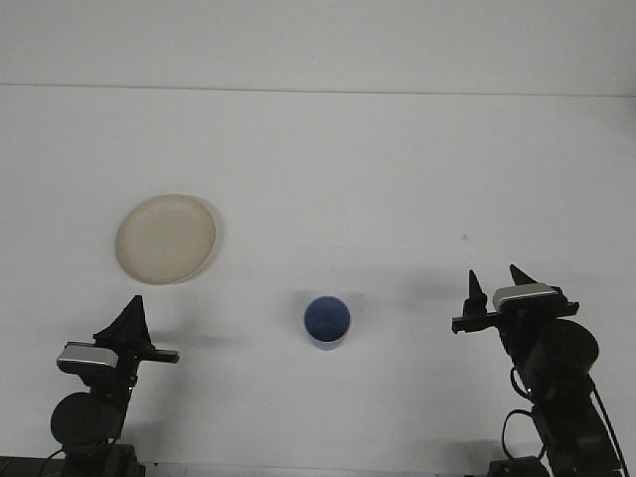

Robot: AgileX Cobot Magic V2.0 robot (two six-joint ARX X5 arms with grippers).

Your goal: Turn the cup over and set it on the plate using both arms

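White bench carries the blue cup (326, 322) upright between both arms, nearer the right gripper (497, 283), jaws spread; left gripper (127, 320) jaws unclear; plate (165, 238) far-left.

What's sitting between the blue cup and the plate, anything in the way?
Nothing visible. The blue cup stands alone on the white table, and the plate lies up and to its left with only bare tabletop between them. Both hands, left and right, sit off to the sides, clear of that path.
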